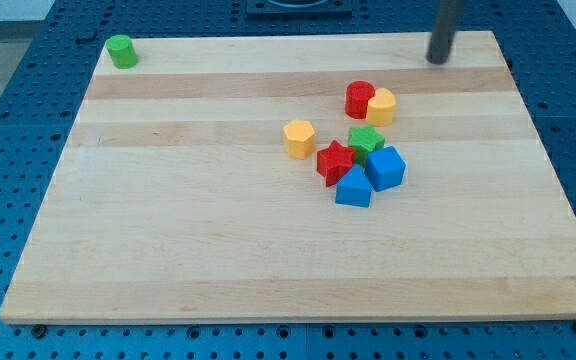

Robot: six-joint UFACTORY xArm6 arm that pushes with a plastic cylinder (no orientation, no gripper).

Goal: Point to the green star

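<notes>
Pointing is not yet done: my tip (438, 60), a bare rod with no gripper to open or close, sits at the far right of the board (168, 250), well apart from the green star (366, 139) wedged in the central cluster between the red star (335, 160) and blue cube (386, 167).

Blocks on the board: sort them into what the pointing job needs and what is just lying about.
Needed:
- green star
- my tip, at the view's top right, apart from the blocks

Lying about:
- green cylinder
- red cylinder
- yellow block
- yellow hexagon
- red star
- blue cube
- blue block
</notes>
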